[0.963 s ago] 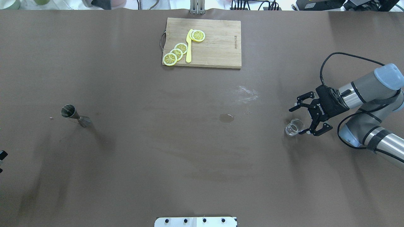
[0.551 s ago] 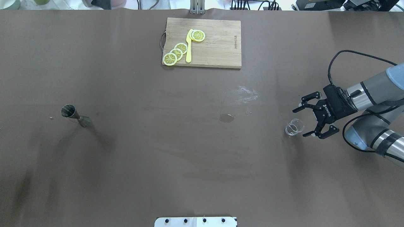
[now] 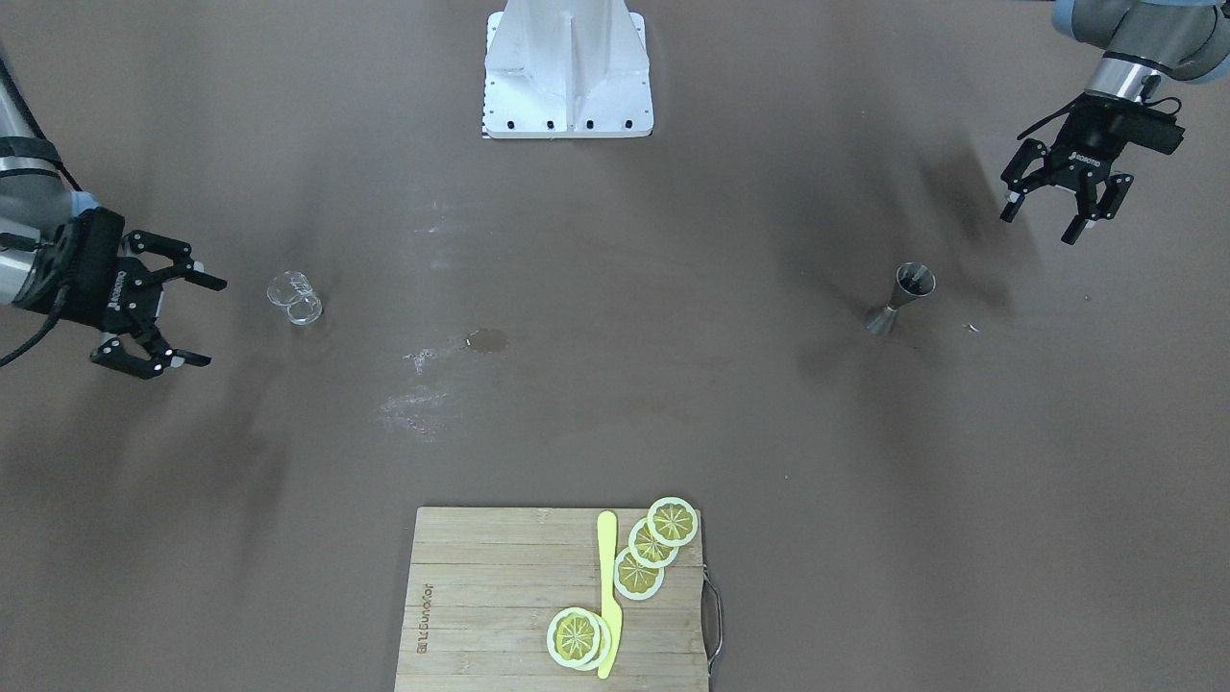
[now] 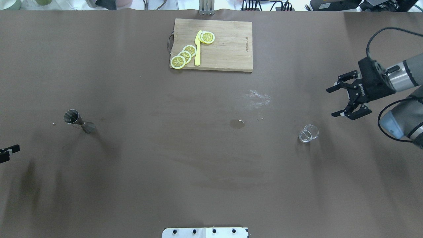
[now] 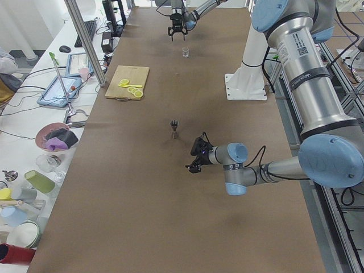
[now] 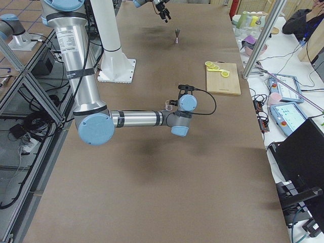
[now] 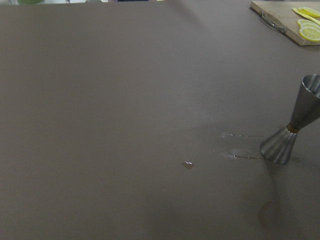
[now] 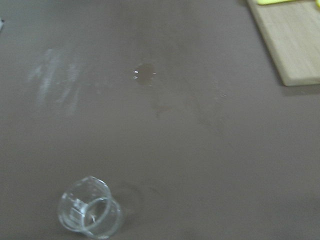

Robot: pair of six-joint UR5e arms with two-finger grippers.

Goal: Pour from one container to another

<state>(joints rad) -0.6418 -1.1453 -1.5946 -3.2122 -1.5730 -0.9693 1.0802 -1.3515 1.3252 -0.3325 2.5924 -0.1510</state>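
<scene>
- Right gripper [image 4: 330,102] had backed toward the table [image 4: 211,165] edge, jaws spread and empty; small clear faceted glass tumbler [image 4: 308,133] stood apart beyond them.
- Left gripper [image 3: 1038,228] hung spread-jawed; small grey hourglass steel jigger [image 4: 79,121] stood upright ahead, apart.

A long table [image 5: 142,187] under a matt brown cover fills the middle of the left-end view. A cluttered white bench [image 5: 20,151] runs along its left edge, and a slanting aluminium post [image 5: 85,40] rises at upper left. Reddish floor tiles [image 6: 23,5] show at the upper left of the right-end view. The light is even and the shadows soft.
</scene>
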